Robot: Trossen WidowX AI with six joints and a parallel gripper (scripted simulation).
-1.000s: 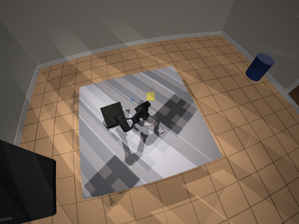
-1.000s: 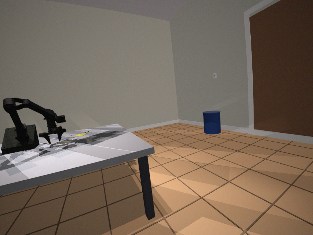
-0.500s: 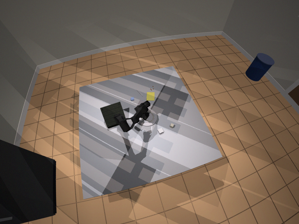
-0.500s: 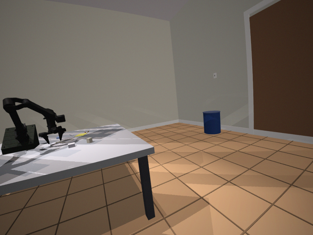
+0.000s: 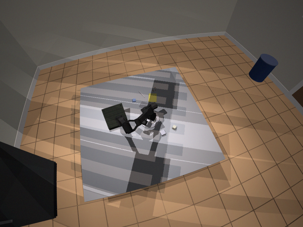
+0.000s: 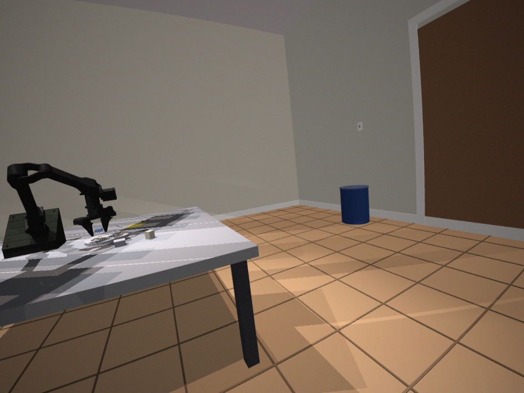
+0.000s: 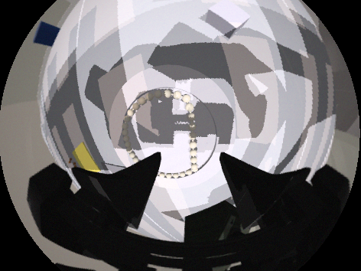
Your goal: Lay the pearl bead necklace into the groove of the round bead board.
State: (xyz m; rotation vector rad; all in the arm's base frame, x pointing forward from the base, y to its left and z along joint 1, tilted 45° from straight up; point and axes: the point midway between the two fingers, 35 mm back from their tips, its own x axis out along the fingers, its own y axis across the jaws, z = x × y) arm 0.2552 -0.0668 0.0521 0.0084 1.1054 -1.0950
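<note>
The round bead board (image 7: pixel 226 123) (image 6: pixel 91 245) lies on the table, with its thin circular groove (image 7: pixel 216 134) in the wrist view. The pearl necklace (image 7: pixel 193 145) lies on it. Its top, left and bottom beads follow the groove line closely; the right side runs nearly straight inside the ring, away from the right arc. My gripper (image 7: pixel 191 156) (image 6: pixel 99 232) is open with nothing between its fingers, above the near part of the board. The left finger hides a few beads at the lower left. Whether the beads sit down in the groove is too small to tell.
A white block (image 5: pixel 162 132) (image 7: pixel 229 14) and a cream cube (image 5: pixel 174 127) (image 6: pixel 149 234) stand beside the board. A yellow square (image 5: pixel 152 97) (image 7: pixel 86 157), a blue block (image 5: pixel 134 100), a thin rod (image 5: pixel 141 94) and tiny reddish bits (image 5: pixel 154 89) lie on the other side.
</note>
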